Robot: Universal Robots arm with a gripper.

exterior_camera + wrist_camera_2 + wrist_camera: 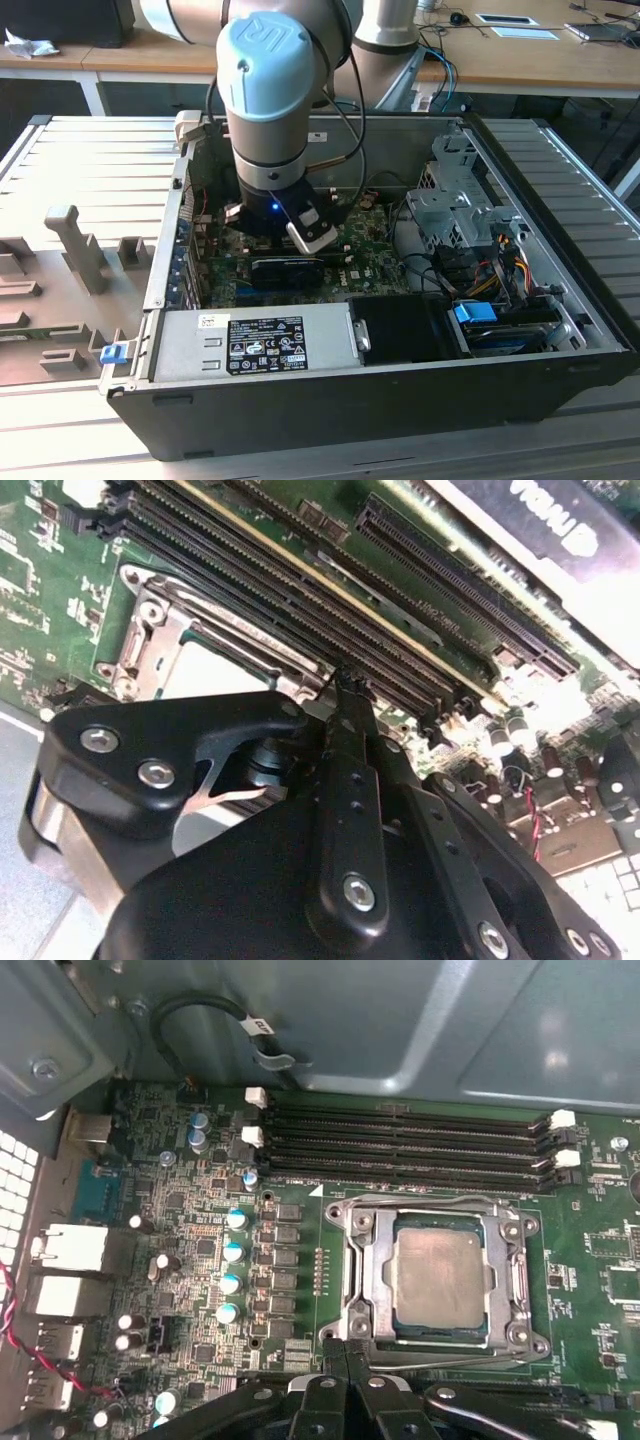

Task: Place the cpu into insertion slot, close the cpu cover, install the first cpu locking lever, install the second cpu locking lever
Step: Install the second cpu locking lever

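The arm reaches down into the open computer case on the bench, its jaws pressed together with nothing between them, the 2 tips meeting in a narrow point just short of the socket's near edge. The cpu already sits flat in its slot, just beyond the tips, with the cpu cover lowered around it as a silver frame. I'd guess the pinched point is meant for nudging a thin lever beside the socket. The 4 memory slots lie farther ahead.
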